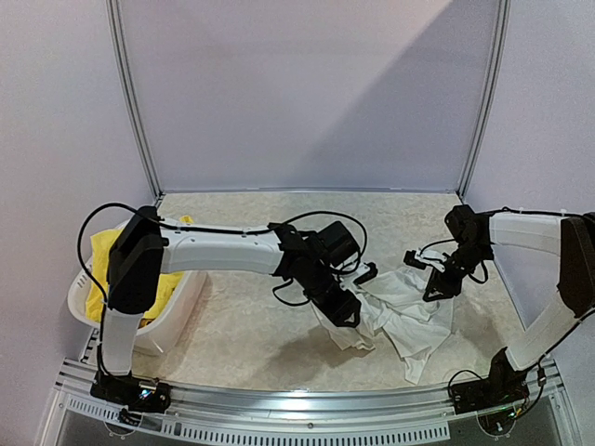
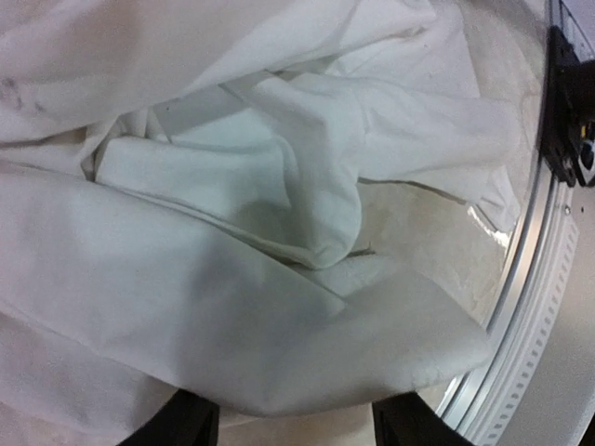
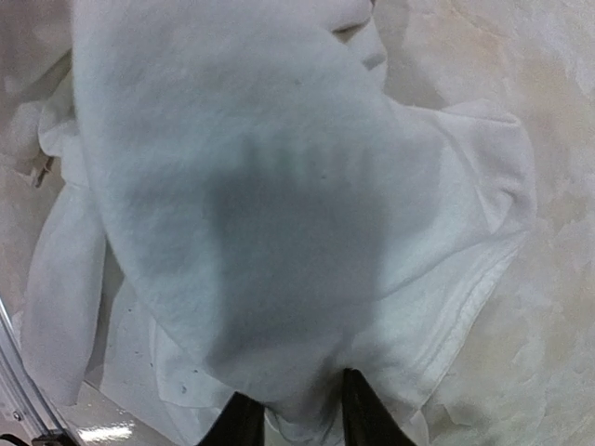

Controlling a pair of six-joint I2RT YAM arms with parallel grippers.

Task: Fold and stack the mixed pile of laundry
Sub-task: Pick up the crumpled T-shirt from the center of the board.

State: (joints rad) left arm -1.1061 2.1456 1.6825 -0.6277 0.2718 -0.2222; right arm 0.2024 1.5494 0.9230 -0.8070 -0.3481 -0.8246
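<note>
The beige marbled counter (image 1: pixel 251 325) carries everything. The white cloth T-shirt (image 1: pixel 404 321) lies crumpled on it, right of the middle, between the two arms, with many folds and one corner reaching toward the near edge. At the left edge stands the white slotted plastic basket (image 1: pixel 181 307), and a bright yellow cloth garment (image 1: pixel 102 255) is heaped inside it.

The left gripper (image 1: pixel 349 314) is down at the left side of the T-shirt. In its wrist view its dark fingers (image 2: pixel 181 423) stand wide apart and the white cloth lies over and between them, not pinched. The right gripper (image 1: pixel 437 288) is at the far right edge of the T-shirt. Its fingers (image 3: pixel 244 418) are close together, with a fold of the white cloth lying between them, not yet pinched.
</note>
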